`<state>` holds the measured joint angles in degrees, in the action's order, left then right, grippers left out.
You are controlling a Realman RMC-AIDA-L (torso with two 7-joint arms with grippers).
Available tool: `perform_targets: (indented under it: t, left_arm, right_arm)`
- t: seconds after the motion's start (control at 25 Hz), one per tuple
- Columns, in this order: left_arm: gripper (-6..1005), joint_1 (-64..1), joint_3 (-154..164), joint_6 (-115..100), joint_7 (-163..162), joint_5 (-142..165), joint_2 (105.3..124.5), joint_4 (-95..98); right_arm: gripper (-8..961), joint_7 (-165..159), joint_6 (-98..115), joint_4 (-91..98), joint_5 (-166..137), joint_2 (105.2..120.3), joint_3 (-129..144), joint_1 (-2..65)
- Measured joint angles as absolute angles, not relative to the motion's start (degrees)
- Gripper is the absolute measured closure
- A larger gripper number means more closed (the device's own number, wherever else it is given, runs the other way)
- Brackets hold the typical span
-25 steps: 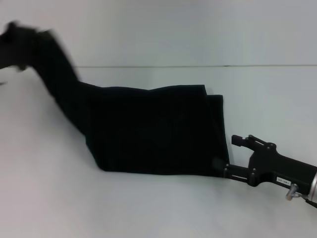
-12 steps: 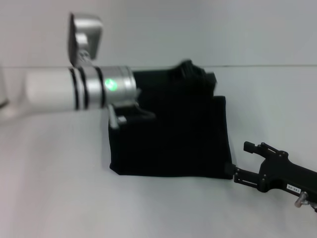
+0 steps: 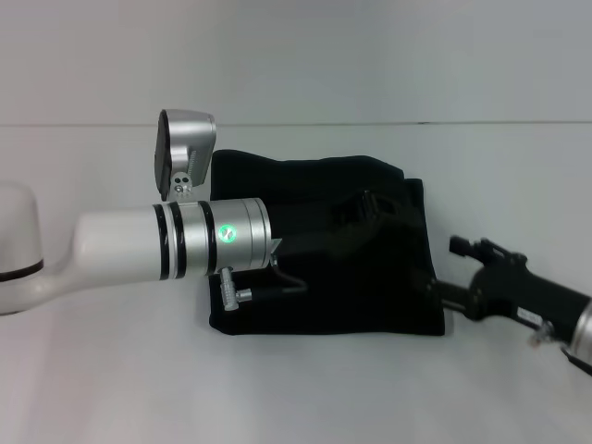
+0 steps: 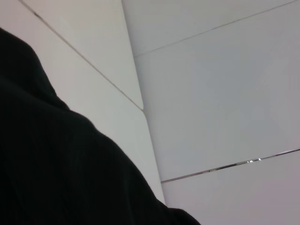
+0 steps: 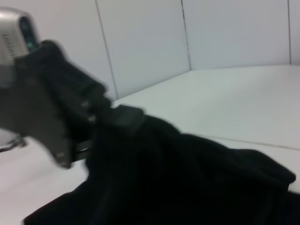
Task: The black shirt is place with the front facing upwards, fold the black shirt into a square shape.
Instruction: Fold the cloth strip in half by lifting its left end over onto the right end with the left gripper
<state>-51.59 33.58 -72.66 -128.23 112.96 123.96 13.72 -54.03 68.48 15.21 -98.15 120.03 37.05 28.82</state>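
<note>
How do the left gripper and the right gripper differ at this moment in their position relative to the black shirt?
The left gripper is above the middle of the black shirt, its arm reaching across the cloth; the right gripper is at the shirt's right edge, low near the table. The left arm is white and silver near the wrist; the right gripper's body is black. Both are close to the shirt, which lies folded in a rough square.

Matt black cloth on the shirt point(image 3: 324, 277), smooth white table point(image 3: 111, 388), glossy white plastic and brushed metal on the left arm point(image 3: 139, 245).
</note>
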Motion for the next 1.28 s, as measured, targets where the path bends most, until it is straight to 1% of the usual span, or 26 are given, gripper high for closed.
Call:
perform_targets:
  t: [0.44, 0.6, 0.96, 1.28]
  left_arm:
    - [965, -51.4, 33.7, -73.8, -127.9, 112.9, 124.04, 14.6]
    - [961, -51.4, 33.7, -74.1, -127.7, 112.9, 123.98, 14.6]
    - [951, -51.7, 37.4, -70.6, -127.5, 113.4, 124.45, 12.0]
    - [943, -52.2, 37.5, -64.8, -126.9, 113.0, 124.58, 9.2]
  right_arm:
    - [29, -54.2, 52.9, 10.3, -93.5, 120.33, 36.8, 42.4]
    - [31, -53.8, 48.1, 9.5, -88.0, 120.40, 36.8, 45.1]
    - [33, -53.5, 46.2, 11.0, -82.0, 120.06, 36.8, 44.8]
    - [34, -53.5, 39.7, 11.2, -81.9, 120.27, 34.7, 43.7]
